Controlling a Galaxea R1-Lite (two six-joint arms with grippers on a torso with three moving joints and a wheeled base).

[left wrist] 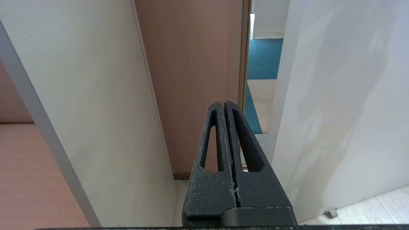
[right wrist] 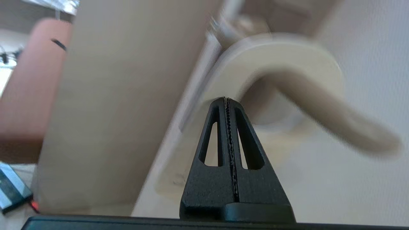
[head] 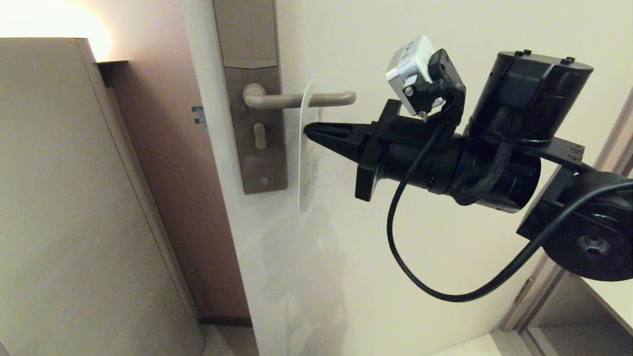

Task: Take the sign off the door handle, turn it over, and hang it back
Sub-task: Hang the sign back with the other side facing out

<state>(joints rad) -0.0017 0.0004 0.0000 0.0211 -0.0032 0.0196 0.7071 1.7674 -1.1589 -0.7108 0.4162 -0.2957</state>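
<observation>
Jaws pressed together and empty, the right claw (head: 307, 132) noses up just below the door handle (head: 316, 99), where the sign (head: 305, 148) hangs edge-on; it should open before pinching the card's edge to lift it off.

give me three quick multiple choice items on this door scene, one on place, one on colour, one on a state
1. Where does the sign hang?
A. on the door handle
B. on the floor
C. in the left claw

2. What colour is the sign's side facing the right claw?
A. red
B. white
C. black

3. How do the right claw's jaws stand?
A. wide open
B. shut on the handle
C. shut, tip at the sign

Key: 1 A, the lever passes through its hole; 2 B, the right wrist view shows a pale face; 3 C, the fingers meet with nothing between.
</observation>
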